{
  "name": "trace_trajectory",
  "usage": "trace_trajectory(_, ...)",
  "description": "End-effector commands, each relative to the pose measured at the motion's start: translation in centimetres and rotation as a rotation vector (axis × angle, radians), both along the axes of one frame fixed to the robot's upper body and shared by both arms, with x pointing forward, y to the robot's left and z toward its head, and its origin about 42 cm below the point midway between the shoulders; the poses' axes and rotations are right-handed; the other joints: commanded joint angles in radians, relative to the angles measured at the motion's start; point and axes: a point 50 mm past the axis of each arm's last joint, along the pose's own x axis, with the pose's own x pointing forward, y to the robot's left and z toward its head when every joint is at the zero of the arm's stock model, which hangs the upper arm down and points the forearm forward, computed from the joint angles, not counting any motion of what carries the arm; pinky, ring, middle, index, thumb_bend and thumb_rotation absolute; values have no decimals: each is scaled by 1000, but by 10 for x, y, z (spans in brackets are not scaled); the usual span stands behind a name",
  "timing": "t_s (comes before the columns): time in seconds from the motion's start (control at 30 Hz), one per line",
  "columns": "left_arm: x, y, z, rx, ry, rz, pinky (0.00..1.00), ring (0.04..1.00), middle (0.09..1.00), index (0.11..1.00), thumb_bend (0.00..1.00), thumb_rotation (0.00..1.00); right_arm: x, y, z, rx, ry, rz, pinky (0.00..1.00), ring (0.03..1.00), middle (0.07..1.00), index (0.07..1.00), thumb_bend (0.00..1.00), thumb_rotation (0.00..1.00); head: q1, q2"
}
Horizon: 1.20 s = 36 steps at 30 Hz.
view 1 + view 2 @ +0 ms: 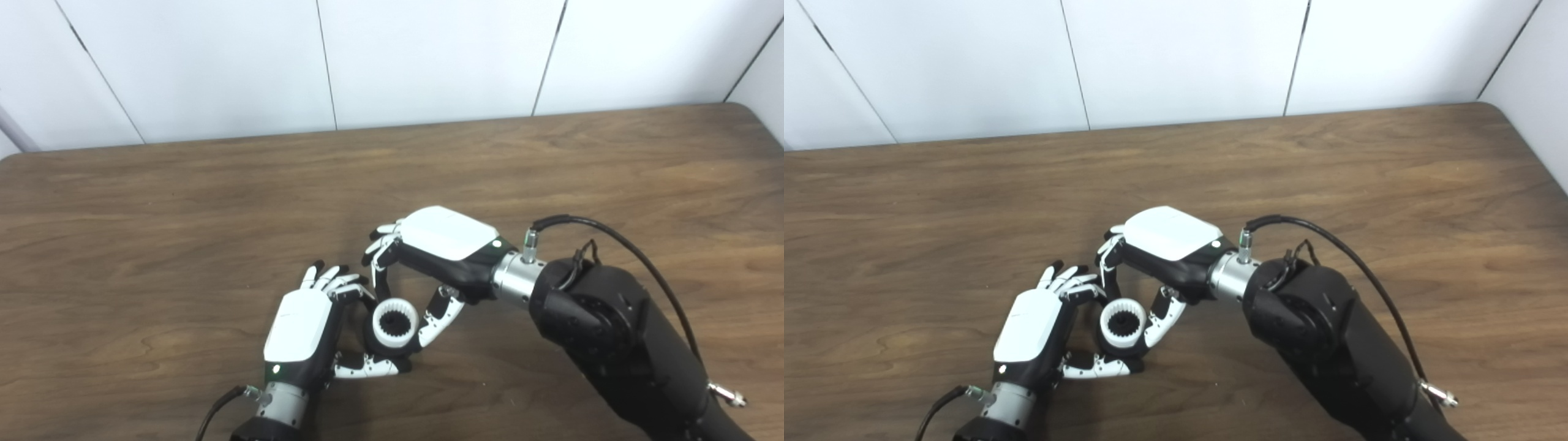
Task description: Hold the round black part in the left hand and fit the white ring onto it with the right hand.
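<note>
Two robot hands met over the brown wooden bench [184,202]: left robot hand [306,331] gripped the round black part [383,346]; right robot hand [429,257] pinched the toothed white plastic ring [396,323] seated atop it.

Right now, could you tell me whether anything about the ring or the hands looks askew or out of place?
Nothing stands out. The white ring sits level on the round black part, held by the left hand. The right hand has fingers at the ring's edge.

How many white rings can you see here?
1. The white ring sits on the round black part, between the left hand and right hand. No others visible.
</note>
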Motion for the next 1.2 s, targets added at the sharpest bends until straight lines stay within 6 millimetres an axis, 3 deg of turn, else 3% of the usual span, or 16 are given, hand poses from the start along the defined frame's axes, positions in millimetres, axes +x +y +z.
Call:
trace_trajectory(0.0, -5, -7, -9, 30, 74, -28, 1000, 897, 781, 484, 518, 55, 3, 1, 11, 14, -77, 16, 920, 915, 804, 484, 524, 136, 2, 0)
trace_trajectory(0.53, -6, -9, -6, 35, 72, -30, 1000, 901, 787, 484, 518, 55, 14, -4, -3, -19, -75, -18, 932, 920, 802, 484, 524, 136, 4, 1)
trace_trajectory(1.17, -4, -12, -5, 38, 70, -30, 1000, 899, 787, 484, 518, 55, 14, -2, -3, -16, -72, -11, 928, 927, 802, 484, 524, 137, -2, 8)
